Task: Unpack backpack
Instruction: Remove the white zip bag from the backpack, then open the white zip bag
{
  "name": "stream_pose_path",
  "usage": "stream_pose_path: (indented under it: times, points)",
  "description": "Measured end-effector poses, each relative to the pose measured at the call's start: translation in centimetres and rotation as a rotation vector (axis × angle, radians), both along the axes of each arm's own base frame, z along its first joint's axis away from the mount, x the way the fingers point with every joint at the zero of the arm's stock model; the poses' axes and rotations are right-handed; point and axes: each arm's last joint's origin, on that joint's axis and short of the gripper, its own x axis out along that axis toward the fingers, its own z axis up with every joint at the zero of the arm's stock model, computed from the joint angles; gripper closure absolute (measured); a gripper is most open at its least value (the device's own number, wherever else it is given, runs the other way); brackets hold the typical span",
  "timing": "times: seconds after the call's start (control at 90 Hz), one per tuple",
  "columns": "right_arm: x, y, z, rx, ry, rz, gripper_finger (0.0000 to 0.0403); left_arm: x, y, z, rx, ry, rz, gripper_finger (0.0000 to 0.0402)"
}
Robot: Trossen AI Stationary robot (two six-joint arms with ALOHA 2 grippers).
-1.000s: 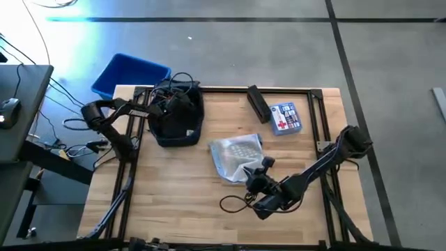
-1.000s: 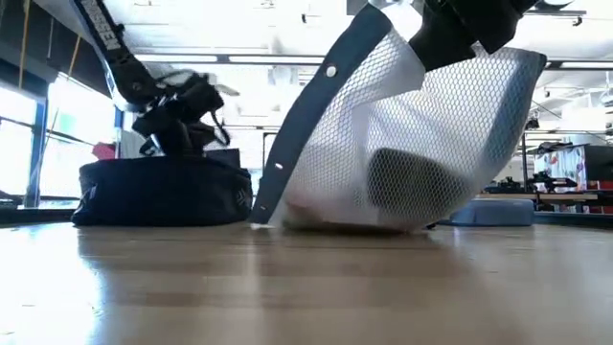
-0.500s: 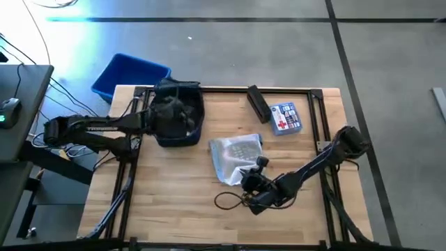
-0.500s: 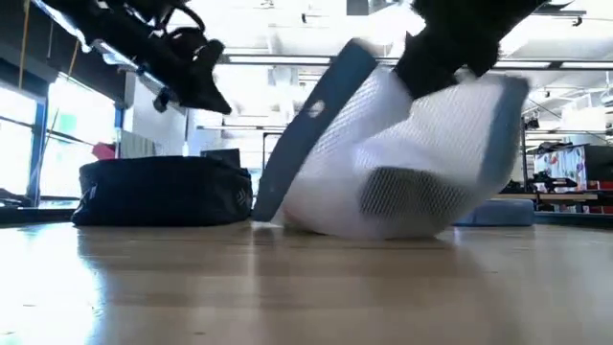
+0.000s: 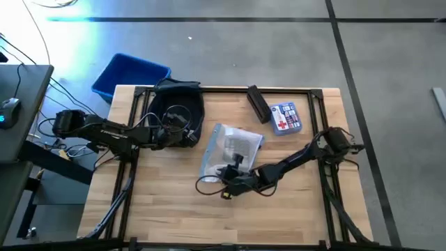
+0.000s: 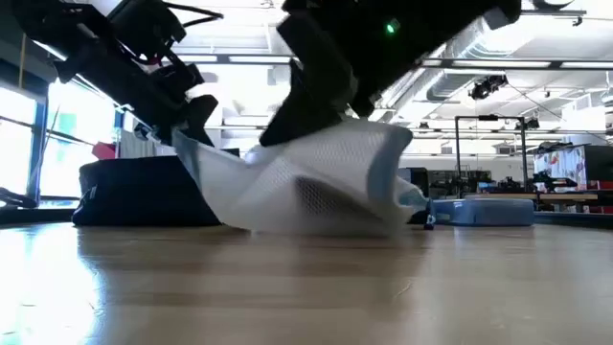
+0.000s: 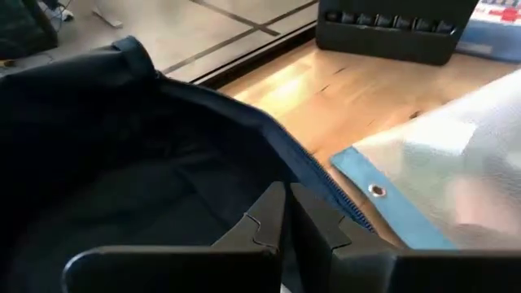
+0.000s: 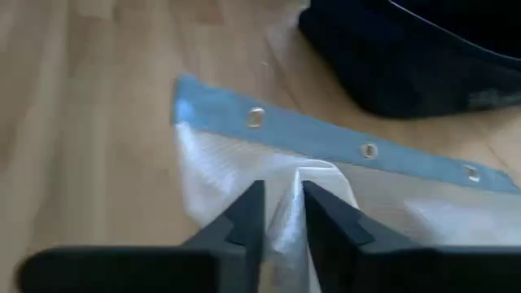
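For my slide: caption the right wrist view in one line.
Right gripper pinches the clear mesh pouch by its fabric on the wooden table, beside the dark backpack.

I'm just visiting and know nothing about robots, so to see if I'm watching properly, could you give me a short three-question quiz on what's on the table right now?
1. True or false: the right gripper is pinching the mesh pouch.
2. Which item lies nearest the first-aid box? A) backpack B) black case C) blue bin
3. Fill in: the left gripper is at the open ______.

Key: 1 true; 2 B; 3 backpack.
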Motion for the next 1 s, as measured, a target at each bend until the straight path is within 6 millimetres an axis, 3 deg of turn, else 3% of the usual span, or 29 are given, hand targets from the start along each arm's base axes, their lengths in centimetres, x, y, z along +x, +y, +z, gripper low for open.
stream_pose_path:
  times: [0.178, 0.333, 0.422, 0.544, 0.744, 0.844, 1.0]
  points:
    - [0.7, 0.7, 2.5, -0.017, 0.018, 0.130, 0.0229, 0.1, -0.1, 0.0, -0.003, -0.003, -0.009, 0.0401]
    - [1.5, 2.7, 5.0, 0.050, 0.009, 0.460, 0.0161, 0.3, -0.3, 0.2, -0.017, -0.023, -0.068, 0.0402]
    - [1.5, 3.7, 6.4, 0.041, 0.034, 0.583, 0.0137, 0.6, -0.7, 0.4, -0.045, -0.050, -0.145, 0.0401]
    - [0.7, 3.9, 7.0, -0.023, 0.189, 0.579, 0.0127, 1.2, -1.4, 0.8, -0.056, -0.068, -0.326, 0.0402]
    - [-0.6, 0.3, 4.1, -0.121, 0.481, 0.425, 0.0147, 1.8, -2.9, 0.7, -0.107, -0.073, -0.606, 0.0402]
    - [-0.5, -2.1, 3.0, -0.085, 0.530, 0.416, 0.0164, 2.3, -3.8, 0.2, -0.129, -0.053, -0.801, 0.0402]
    - [-0.1, -6.2, 1.7, -0.039, 0.549, 0.346, 0.0195, 3.9, -4.8, -0.8, -0.155, -0.051, -0.916, 0.0402]
